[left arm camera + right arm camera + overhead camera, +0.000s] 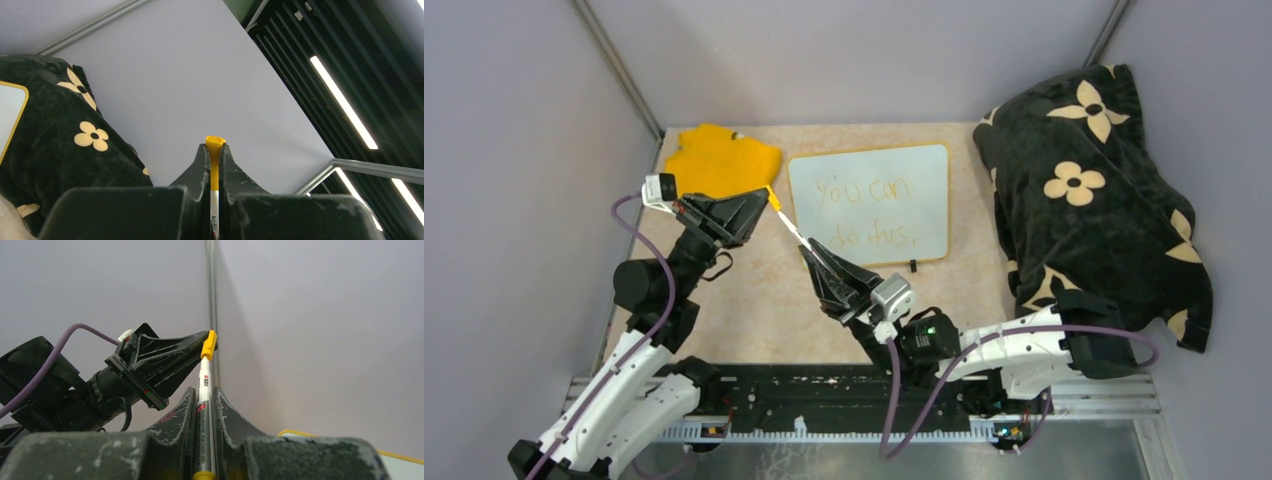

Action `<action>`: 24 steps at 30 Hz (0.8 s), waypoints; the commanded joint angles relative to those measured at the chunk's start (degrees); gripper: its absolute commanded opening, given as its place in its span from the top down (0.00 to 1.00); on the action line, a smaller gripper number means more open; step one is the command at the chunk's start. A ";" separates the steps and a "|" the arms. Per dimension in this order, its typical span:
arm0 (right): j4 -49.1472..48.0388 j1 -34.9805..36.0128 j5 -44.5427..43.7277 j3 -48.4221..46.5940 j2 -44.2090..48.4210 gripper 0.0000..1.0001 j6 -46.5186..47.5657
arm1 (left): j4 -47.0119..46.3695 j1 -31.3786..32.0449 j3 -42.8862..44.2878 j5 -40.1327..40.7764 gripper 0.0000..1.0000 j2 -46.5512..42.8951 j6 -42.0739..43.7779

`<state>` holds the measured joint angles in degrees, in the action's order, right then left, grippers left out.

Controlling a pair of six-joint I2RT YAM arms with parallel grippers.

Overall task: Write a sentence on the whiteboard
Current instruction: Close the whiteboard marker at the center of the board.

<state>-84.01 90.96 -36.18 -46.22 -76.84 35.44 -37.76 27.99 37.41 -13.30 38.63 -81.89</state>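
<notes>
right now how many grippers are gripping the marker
2. The left gripper is shut on the yellow cap of the marker, just left of the whiteboard; the right gripper is shut on its white barrel, nearer the arm bases.

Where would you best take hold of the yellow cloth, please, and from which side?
Probably the corner pointing at the whiteboard, taken from above. The yellow cloth lies flat and limp on the table, so a side approach finds nothing to close on. That corner juts out, giving an edge to pinch.

The left claw and right claw are scuffed black, arms white-shelled (purple cables trailing).
</notes>
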 commanded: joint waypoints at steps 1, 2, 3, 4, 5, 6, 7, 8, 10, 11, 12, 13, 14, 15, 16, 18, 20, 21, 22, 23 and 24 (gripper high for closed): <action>-2.40 -0.72 0.82 -2.93 -0.85 1.00 -0.13 | -2.45 -0.03 1.37 -0.96 1.00 0.01 -1.22; -2.50 -0.83 1.08 -3.26 -1.10 1.00 -0.07 | -2.56 0.00 1.38 -0.96 1.00 0.11 -1.26; -2.68 -1.02 1.31 -3.50 -1.35 1.00 -0.03 | -2.72 0.01 1.37 -0.88 1.00 0.26 -1.38; -2.82 -1.40 1.51 -3.79 -1.53 1.00 -0.02 | -2.94 0.04 1.41 -0.94 1.00 0.36 -1.46; -2.95 -1.58 1.69 -4.12 -1.69 1.00 0.06 | -3.08 0.04 1.41 -0.96 1.00 0.46 -1.51; -3.11 -1.83 1.86 -4.45 -1.93 1.00 0.05 | -3.11 0.00 1.40 -0.89 1.00 0.55 -1.58; -3.25 -2.02 1.96 -4.80 -2.11 1.00 0.07 | -3.11 -0.03 1.50 -0.96 1.00 0.61 -1.55; -3.45 -2.23 2.12 -5.11 -2.37 1.00 0.13 | -3.11 0.02 1.55 -1.01 1.00 0.65 -1.55; -3.91 -2.52 2.32 -5.72 -2.93 1.00 0.31 | -3.11 -0.01 1.68 -0.96 1.00 0.75 -1.57; -4.31 -2.74 2.43 -6.10 -3.24 1.00 0.53 | -3.11 0.04 1.70 -0.93 1.00 0.80 -1.62; -4.77 -2.94 2.52 -6.38 -3.60 1.00 0.77 | -3.18 0.05 1.82 -1.03 1.00 0.91 -1.73; -5.31 -3.00 2.53 -6.59 -3.91 1.00 1.15 | -3.27 -0.01 1.81 -1.03 1.00 1.03 -1.83; -5.95 -3.14 2.64 -6.75 -4.30 1.00 1.58 | -3.36 0.04 1.91 -0.98 1.00 1.15 -1.91; -6.71 -3.27 2.68 -6.89 -4.69 1.00 2.01 | -3.44 0.02 2.04 -0.97 1.00 1.24 -2.00; -7.58 -3.37 2.83 -6.99 -5.01 1.00 2.60 | -3.60 0.00 2.15 -1.01 1.00 1.41 -1.98; -9.50 -3.49 2.98 -7.30 -5.75 1.00 3.67 | -3.87 0.08 2.46 -1.16 1.00 1.89 -2.24; -11.00 -3.66 3.17 -7.64 -6.42 1.00 4.54 | -4.39 0.12 2.82 -1.58 1.00 2.42 -2.40; -11.59 -3.71 3.36 -7.80 -6.69 1.00 4.70 | -4.61 0.08 2.99 -1.80 1.00 2.68 -2.51; -12.05 -3.91 3.58 -7.85 -6.93 1.00 4.72 | -4.84 0.09 3.08 -1.96 1.00 2.95 -2.58; -12.47 -4.06 3.80 -8.06 -6.99 1.00 4.72 | -5.06 0.12 3.17 -2.13 1.00 3.14 -2.74; -12.80 -4.14 3.98 -8.20 -7.08 1.00 4.66 | -5.31 0.09 3.15 -2.28 1.00 3.29 -2.83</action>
<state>-88.31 87.64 -34.57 -51.40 -83.13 39.48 -39.94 27.88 38.57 -13.04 41.50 -83.59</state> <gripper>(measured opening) 0.111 0.028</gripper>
